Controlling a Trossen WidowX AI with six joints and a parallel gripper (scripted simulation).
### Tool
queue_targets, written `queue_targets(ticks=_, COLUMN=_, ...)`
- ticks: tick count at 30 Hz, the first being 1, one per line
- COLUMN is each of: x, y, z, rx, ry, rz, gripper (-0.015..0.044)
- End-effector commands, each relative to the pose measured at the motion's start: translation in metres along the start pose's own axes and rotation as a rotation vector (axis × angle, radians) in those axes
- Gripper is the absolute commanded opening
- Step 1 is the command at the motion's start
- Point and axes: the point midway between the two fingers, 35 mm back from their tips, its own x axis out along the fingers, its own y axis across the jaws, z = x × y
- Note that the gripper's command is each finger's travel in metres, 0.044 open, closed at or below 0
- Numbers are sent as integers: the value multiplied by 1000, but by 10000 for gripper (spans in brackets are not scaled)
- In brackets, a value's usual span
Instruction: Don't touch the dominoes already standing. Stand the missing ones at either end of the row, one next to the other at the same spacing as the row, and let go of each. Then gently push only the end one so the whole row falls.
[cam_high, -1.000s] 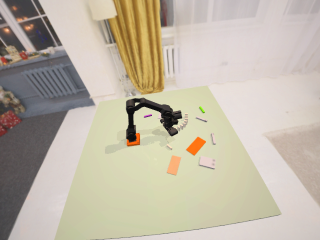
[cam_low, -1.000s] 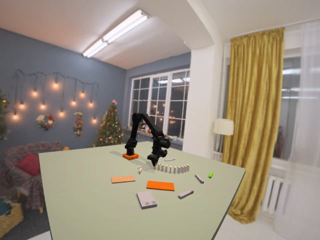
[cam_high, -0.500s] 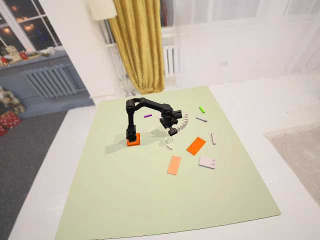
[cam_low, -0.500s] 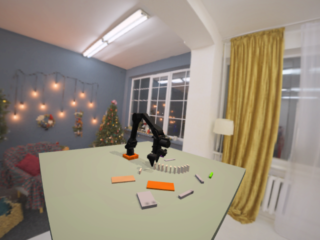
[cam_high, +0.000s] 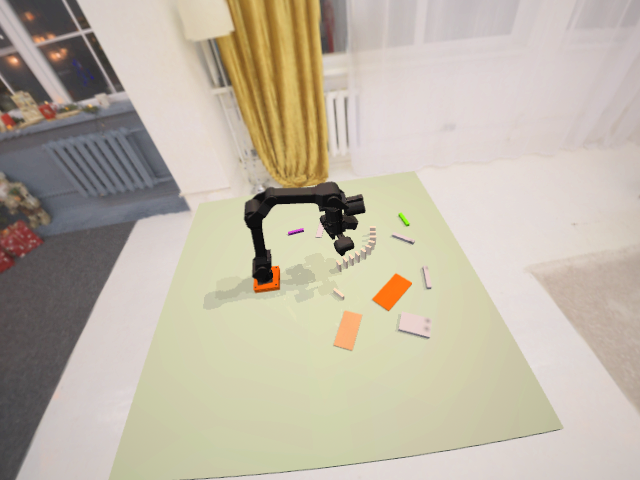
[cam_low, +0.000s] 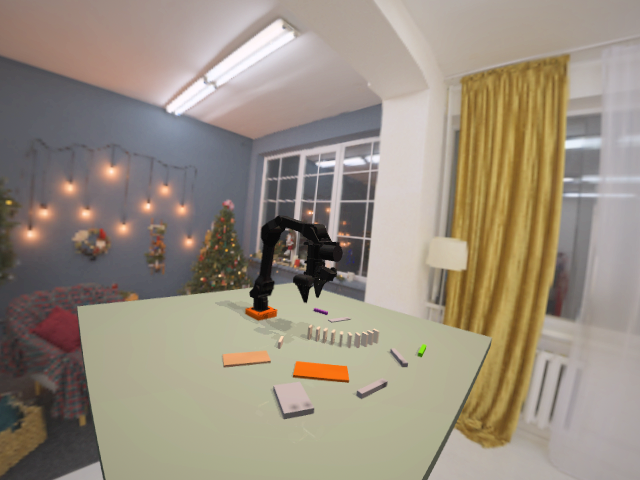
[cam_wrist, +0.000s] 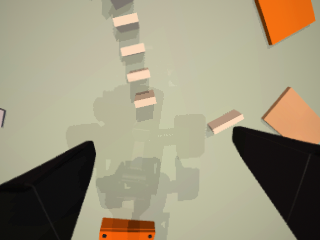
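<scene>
A curved row of several pale dominoes (cam_high: 357, 255) (cam_low: 333, 336) (cam_wrist: 132, 50) stands upright on the green table top. Its end domino nearest the robot base (cam_high: 339, 266) (cam_low: 309, 332) (cam_wrist: 145, 102) stands upright, with nothing touching it. One loose pale domino (cam_high: 338, 293) (cam_low: 280, 341) (cam_wrist: 225, 122) lies flat, apart from the row, on the side of the peach plate. My gripper (cam_low: 311, 297) (cam_wrist: 165, 140) is wide open and empty, raised above the table near that row end. In the top view the arm hides its fingertips in part.
An orange plate (cam_high: 392, 291) (cam_low: 321, 371), a peach plate (cam_high: 347, 330) (cam_low: 246, 358) and a pale box (cam_high: 414, 324) (cam_low: 293, 398) lie beyond the loose domino. Pinkish bars (cam_high: 426, 277) (cam_low: 398, 357) and a green block (cam_high: 403, 219) lie past the row. A purple block (cam_high: 295, 231) lies behind.
</scene>
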Motion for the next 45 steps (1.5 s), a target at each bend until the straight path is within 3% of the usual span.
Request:
queue_targets(ticks=1, x=22, y=-42, z=-8, rx=362, ry=12, rz=-4, gripper=440)
queue_targets(ticks=6, x=61, y=-113, z=-39, rx=1053, ry=9, rz=-17, gripper=440)
queue_targets(ticks=8, x=66, y=-122, z=-45, rx=1148, ry=8, rz=-19, gripper=440)
queue_targets(ticks=17, x=68, y=-123, z=-45, rx=1148, ry=8, rz=-19, gripper=440)
queue_targets(ticks=25, x=130, y=-123, z=-46, rx=1148, ry=8, rz=-20, gripper=440)
queue_targets(ticks=44, x=146, y=-125, z=-46, rx=1148, ry=8, rz=-20, gripper=440)
queue_targets(ticks=45, x=146, y=-125, z=-46, rx=1148, ry=8, rz=-20, gripper=414)
